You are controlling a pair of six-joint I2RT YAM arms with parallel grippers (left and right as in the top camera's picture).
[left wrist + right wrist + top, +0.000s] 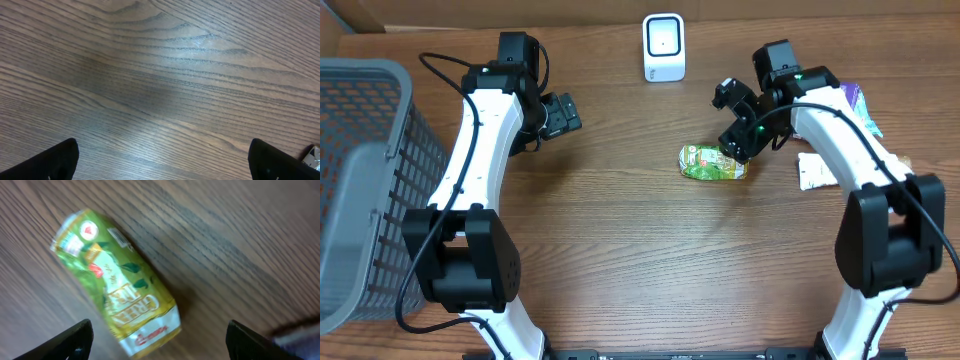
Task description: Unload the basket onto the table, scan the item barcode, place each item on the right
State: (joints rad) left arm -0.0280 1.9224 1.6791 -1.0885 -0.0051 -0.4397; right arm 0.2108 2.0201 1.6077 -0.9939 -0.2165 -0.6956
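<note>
A green and yellow tea packet [712, 162] lies flat on the wooden table, right of centre. The right wrist view shows this packet [117, 280] from above, slightly blurred, with its red-lettered white end nearest the camera. My right gripper [740, 140] hovers over the packet's right end, open [160, 347], its black fingertips [70, 342] wide apart with nothing between them. A white barcode scanner [663, 47] stands upright at the back centre. My left gripper [563, 113] is open [165, 165] over bare wood at the back left, far from the packet.
A grey mesh basket [360, 180] fills the left edge. Behind my right arm lie a white packet [815, 170] and a purple one [857, 100]. The table's back edge runs just behind the scanner.
</note>
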